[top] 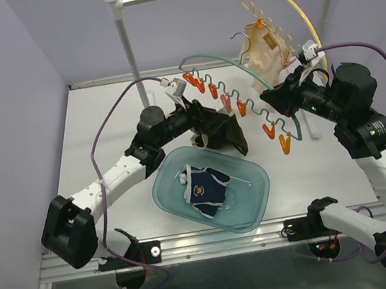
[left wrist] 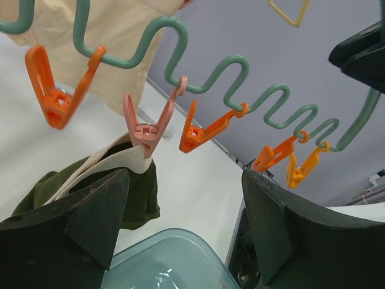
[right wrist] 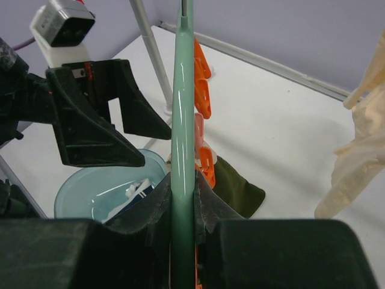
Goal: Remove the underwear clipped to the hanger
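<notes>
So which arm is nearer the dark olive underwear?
Left. The left arm's fingers sit open beside the dark olive underwear; the right arm's fingers are farther along, shut on the green wavy plastic hanger.

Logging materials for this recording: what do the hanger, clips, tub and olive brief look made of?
Hanger: likely hard plastic, glossy green, a highlight running along it. Clips: moulded plastic, orange and pink, fairly matte. Tub: translucent teal plastic, seemingly. Olive brief: soft matte fabric, hanging in folds.
</notes>
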You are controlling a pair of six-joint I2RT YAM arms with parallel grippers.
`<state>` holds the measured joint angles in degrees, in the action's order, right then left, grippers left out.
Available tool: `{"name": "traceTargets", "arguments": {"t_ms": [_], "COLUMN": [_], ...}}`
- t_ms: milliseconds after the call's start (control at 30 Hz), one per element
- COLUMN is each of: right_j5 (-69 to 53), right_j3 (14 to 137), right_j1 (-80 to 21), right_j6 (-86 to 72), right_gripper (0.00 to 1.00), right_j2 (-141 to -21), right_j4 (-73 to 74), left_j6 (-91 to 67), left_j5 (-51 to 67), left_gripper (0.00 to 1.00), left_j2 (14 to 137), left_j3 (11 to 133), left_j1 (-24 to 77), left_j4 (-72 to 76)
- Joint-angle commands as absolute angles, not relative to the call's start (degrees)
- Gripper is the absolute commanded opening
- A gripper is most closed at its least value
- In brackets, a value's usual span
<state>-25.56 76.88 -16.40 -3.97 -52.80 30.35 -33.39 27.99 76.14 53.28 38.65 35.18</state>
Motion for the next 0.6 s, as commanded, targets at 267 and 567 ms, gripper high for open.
{"name": "traceTargets", "arguments": {"t_ms": [267, 567], "right_j5": [-27.2, -27.9], "right_j3": [76.2, 75.7], "right_j1": [-15.1, -14.7], "right_j6": [-5.4, -5.9], "right_gripper": [0.01, 0.01], "right_j2": [-50.8, -50.5], "right_j4": [22.9, 22.7], "left_j6": [-32.7, -32.3], "left_j5": [22.7, 20.7], "left_gripper": [0.86, 0.85], "left_j2": [82.3, 85.6], "left_j3": [59.5, 62.7], "left_j1": [40.0, 40.1], "left_j4": [40.2, 41.0]}}
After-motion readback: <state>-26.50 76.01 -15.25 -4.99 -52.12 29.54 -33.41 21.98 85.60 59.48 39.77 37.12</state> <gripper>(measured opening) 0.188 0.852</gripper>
